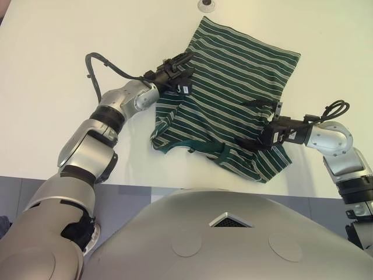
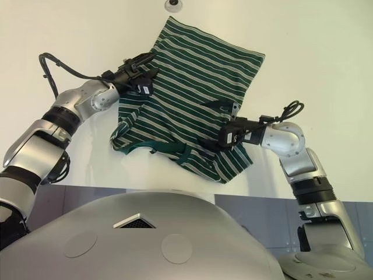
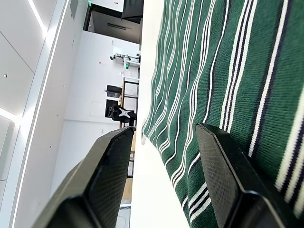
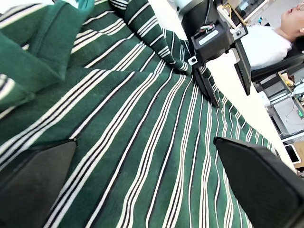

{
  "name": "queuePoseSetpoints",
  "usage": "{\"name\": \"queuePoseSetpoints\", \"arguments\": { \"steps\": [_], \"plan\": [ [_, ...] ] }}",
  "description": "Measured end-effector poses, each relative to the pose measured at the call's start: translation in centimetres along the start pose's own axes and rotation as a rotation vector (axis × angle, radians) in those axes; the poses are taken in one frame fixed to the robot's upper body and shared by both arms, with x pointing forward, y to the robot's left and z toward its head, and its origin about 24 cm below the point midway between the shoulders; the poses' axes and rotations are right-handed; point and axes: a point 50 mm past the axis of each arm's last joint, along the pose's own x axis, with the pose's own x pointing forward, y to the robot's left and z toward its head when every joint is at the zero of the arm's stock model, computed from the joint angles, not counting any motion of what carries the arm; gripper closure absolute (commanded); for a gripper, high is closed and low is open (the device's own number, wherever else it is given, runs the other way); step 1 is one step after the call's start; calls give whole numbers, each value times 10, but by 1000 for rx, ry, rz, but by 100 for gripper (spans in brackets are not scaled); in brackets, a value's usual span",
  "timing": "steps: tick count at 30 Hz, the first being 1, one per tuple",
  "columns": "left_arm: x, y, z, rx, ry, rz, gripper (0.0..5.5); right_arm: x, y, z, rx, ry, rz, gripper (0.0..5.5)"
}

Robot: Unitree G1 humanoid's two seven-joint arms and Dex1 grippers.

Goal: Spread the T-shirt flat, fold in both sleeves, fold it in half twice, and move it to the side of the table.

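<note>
T-shirt [image 1: 239,76]: green with white and dark stripes, laid on the white table [image 1: 58,35] at a slant, one corner pointing to the far edge and another lying close to the near edge. The far part is spread fairly smooth; the near part is bunched and creased, with a plain green band seen among the folds. Left gripper [image 1: 185,64]: placed at the shirt's left edge, about midway along that side. Its fingers are held apart, and in the left wrist view one finger [image 3: 223,171] is seen over the striped cloth while the other [image 3: 107,171] is seen against the room beyond the table; no cloth is held between them. Right gripper [image 1: 252,123]: placed low over the shirt's near right part, inside the cloth's outline. Its fingers are spread wide, with striped cloth seen between them in the right wrist view, and nothing is clamped. Whether either gripper touches the cloth cannot be told. Round fitting [image 1: 205,4]: set into the table at the far edge, just beyond the shirt's far corner.
</note>
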Motion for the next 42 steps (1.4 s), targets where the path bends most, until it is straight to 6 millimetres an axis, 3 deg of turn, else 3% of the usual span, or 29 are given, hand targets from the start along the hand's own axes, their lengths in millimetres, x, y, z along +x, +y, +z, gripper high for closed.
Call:
{"name": "queuePoseSetpoints", "arguments": {
  "steps": [6,18,42],
  "plan": [
    [0,0,0,-1,1,3,311,3,14,11,59,-73,74,11],
    [0,-1,0,-3,1,3,311,-11,0,11,47,-44,31,11],
    [0,0,0,-3,1,4,311,19,16,23,84,-157,99,11]
  ]
}}
